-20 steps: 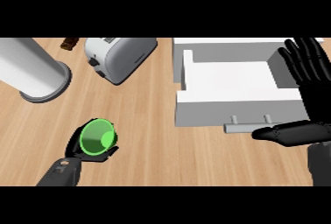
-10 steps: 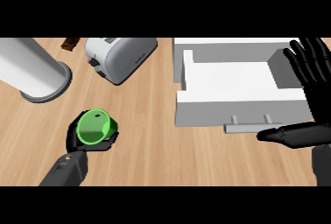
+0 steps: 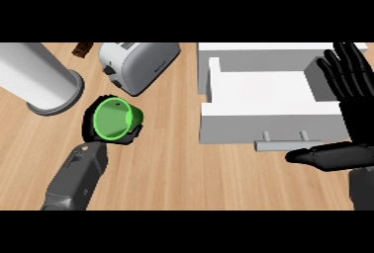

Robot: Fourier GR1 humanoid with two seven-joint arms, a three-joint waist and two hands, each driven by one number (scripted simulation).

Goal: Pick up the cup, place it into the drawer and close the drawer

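Our left hand point(image 3: 128, 137) curls round the cup point(image 3: 113, 118); we should lift it clear of the drawer point(image 3: 270, 126) wall, then lower it inside.

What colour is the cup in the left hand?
The cup is bright green; the head view shows it best.

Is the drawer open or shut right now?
Open: the drawer is pulled out, its bare white inside showing from above, its handle nearest the robot.
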